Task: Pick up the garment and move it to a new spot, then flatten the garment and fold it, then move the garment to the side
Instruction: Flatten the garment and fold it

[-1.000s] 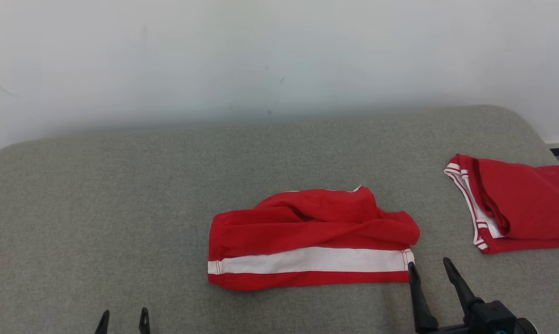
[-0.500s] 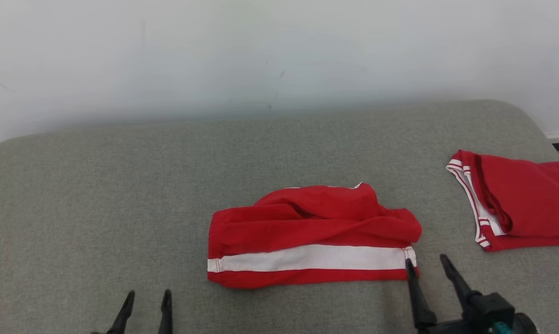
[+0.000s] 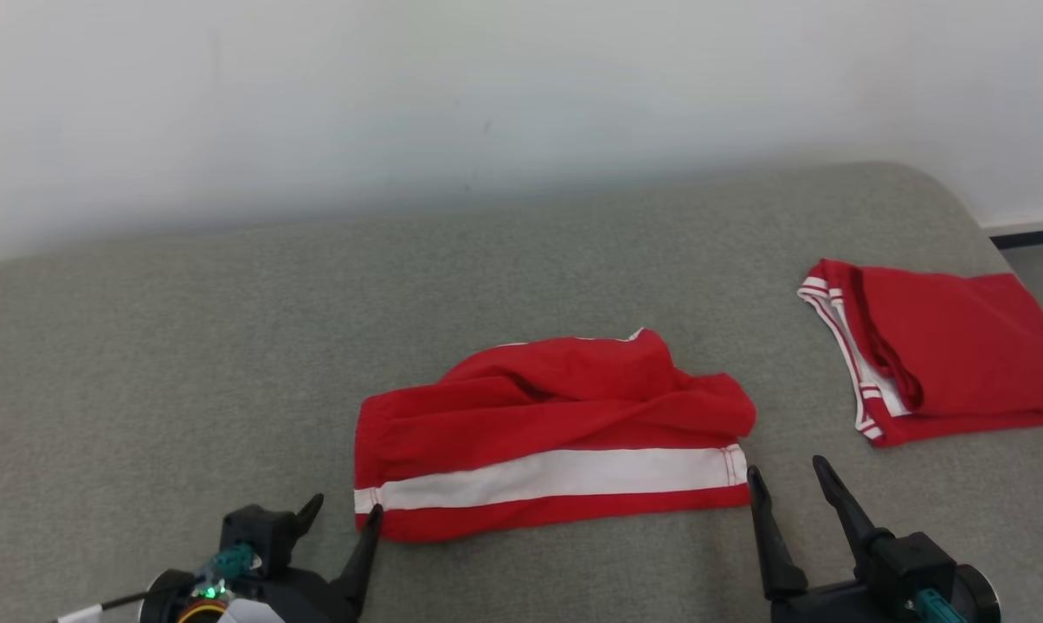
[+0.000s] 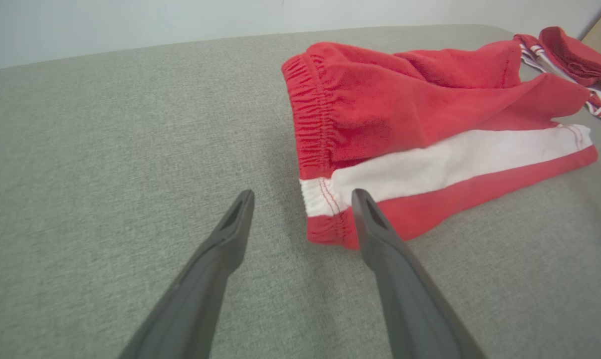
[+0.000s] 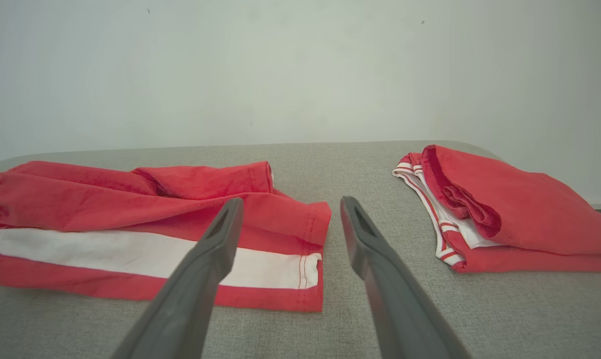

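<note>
At the lower left of the head view, the left pincer (image 3: pixel 345 508) holds its two long dark fingers apart and empty. Its right-hand fingertip is at the near left corner of the crumpled red shorts with a broad white stripe (image 3: pixel 556 433). In the left wrist view that corner, where the gathered waistband ends, lies just ahead between the fingers. I cannot tell whether the finger touches the cloth.

The shorts lie mid-desk, their long axis running left to right and the stripe along the near edge. The far half is bunched up in folds.

At the shorts' near right corner the right pincer (image 3: pixel 786 467) is also spread and empty. Its left fingertip is just beside the hem, and the corner lies slightly to the left of its line. Each arm is thus nearest one end of the garment, so the coming move looks like a two-handed pick at the two near corners. Each pincer would need a small reach forward and down.

Well apart to the right lies a folded red garment with white-striped trim (image 3: pixel 945 355), near the desk's edge.

The desk (image 3: pixel 183 346) has a grey woven, soft-looking cover and rounded far corners. Behind it stands a plain white wall (image 3: pixel 486 86).
</note>
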{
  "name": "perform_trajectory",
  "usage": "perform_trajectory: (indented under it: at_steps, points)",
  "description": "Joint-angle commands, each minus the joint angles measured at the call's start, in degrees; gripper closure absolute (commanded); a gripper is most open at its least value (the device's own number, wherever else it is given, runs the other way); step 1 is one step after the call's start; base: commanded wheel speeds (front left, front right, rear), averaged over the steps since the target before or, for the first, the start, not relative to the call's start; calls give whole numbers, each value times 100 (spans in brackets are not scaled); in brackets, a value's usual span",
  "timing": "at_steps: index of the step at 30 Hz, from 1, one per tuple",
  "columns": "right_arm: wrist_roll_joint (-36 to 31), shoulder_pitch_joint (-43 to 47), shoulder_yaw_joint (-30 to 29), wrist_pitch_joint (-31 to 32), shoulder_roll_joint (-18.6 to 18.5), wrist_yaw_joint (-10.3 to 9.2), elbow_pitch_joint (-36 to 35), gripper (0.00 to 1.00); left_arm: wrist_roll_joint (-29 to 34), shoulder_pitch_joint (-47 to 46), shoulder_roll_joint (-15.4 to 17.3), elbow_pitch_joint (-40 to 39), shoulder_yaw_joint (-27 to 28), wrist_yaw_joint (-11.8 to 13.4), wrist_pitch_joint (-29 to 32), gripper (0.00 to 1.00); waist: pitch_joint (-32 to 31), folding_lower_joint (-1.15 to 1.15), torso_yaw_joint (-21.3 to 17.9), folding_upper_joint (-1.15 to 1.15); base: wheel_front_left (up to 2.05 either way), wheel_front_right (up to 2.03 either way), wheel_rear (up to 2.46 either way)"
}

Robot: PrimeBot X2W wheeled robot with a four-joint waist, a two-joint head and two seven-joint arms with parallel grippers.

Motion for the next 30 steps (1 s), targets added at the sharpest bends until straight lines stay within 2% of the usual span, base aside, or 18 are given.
perform_trajectory:
  at_steps: [1, 4, 7, 8, 10, 11, 15, 16, 17, 18, 22, 24, 30]
  points:
    - [20, -34, 19, -20, 28, -14, 3, 0, -116, -144, 53, 62, -45, 11, 39, 0, 77, 0, -140, 0, 0, 0, 0]
    - [3, -42, 34, -44, 38, -14, 11, 0, -263, -244, 90, 218, -36, 11, 117, 0, 115, 0, -248, 0, 0, 0, 0]
    - [-9, -62, 38, -66, 49, -14, 22, 0, -411, -267, 112, 312, 3, 11, 173, 25, 133, 0, -338, 0, 0, 0, 0]
    - [-12, -63, 31, -75, 50, -14, 22, 0, -448, -263, 118, 337, -3, 11, 204, 51, 137, 0, -352, 0, 0, 0, 0]
    - [-19, -56, 24, -69, 51, -14, 24, 0, -490, -240, 148, 357, -6, 11, 250, 58, 140, 0, -370, 0, 0, 0, 0]
    - [-19, -54, 22, -71, 53, -14, 29, 0, -507, -222, 156, 363, -24, 11, 276, 65, 137, 0, -376, 0, 0, 0, 0]
    - [-30, -67, 3, -84, 54, -14, 47, 0, -706, -200, 187, 273, -169, 10, 376, 70, 145, 0, -368, 0, 0, 0, 0]
    - [-37, -78, 8, -83, 56, -14, 48, 0, -785, -209, 186, 250, -219, 10, 397, 75, 147, 0, -364, 0, 0, 0, 0]
    - [-42, -89, 17, -85, 57, -14, 48, 0, -836, -222, 201, 234, -255, 10, 416, 93, 149, 0, -361, 0, 0, 0, 0]
    - [-52, -116, 43, -82, 61, -14, 39, 0, -873, -250, 248, 211, -327, 10, 425, 100, 158, 0, -359, 0, 0, 0, 0]
    - [-55, -126, 49, -23, 62, -14, 18, 0, -896, -302, 278, 195, -371, 10, 377, 100, 186, 0, -338, 0, 0, 0, 0]
    - [-46, -120, -28, 227, 62, -14, 26, 0, -851, -320, 280, 160, -382, 36, 331, 100, 243, 0, -315, 0, 0, 0, 0]
    - [45, -360, -114, 1721, -38, -14, -217, 0, -700, -288, 275, -18, -422, 253, 174, 100, 484, 0, -276, 0, 0, 0, 0]
